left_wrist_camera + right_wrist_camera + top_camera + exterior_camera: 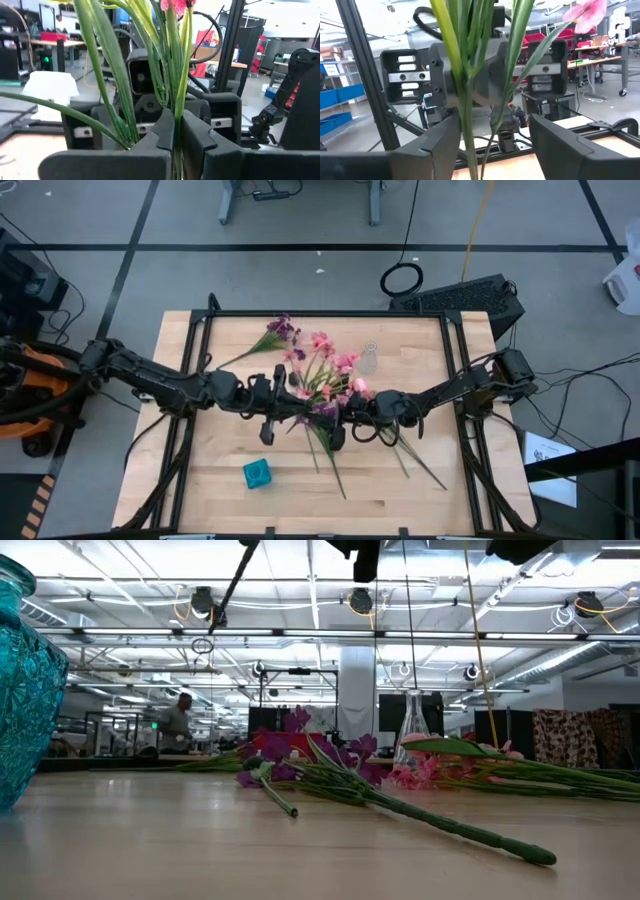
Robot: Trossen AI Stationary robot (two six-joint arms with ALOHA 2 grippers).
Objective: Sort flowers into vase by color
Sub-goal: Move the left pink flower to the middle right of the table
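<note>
My left gripper and right gripper face each other above the table's middle. A pink spray stands between them; its green stems pass through the shut left gripper. The right gripper is open, with a finger on either side of the same stems; I cannot tell if it touches them. Purple flowers and more pink ones lie flat on the table. One purple spray lies near the far edge. A clear glass vase and a teal vase stand upright. My left gripper pinches several thin green stems of the pink spray between its two fingers. The fingers come level from the table's left and lie across the stems. Leaves and pink blossoms rise beyond the fingers. The stems' lower parts run on down past the fingers.
Long loose stems lie on the table toward the near edge, below the grippers. The teal vase stands near the near-left part of the table. Black frame rails run along the table's left and right sides. A person is far off in the room.
</note>
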